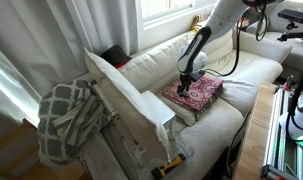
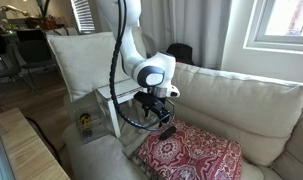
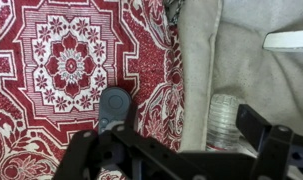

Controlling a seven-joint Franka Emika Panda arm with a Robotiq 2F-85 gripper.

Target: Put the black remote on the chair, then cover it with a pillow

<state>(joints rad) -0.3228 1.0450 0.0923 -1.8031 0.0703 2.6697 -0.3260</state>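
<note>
Only one pillow (image 1: 131, 105), one red cushion (image 1: 194, 93).

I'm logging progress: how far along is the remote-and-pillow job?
Done: nothing clearly finished. In hand: the hand is low over the red cushion on the chair; a dark end, likely the black remote, shows at it, not gripped. Left: the pillow stands at the chair's end, covering nothing.

No readable text, labels, brands or numbers — none in any view.
</note>
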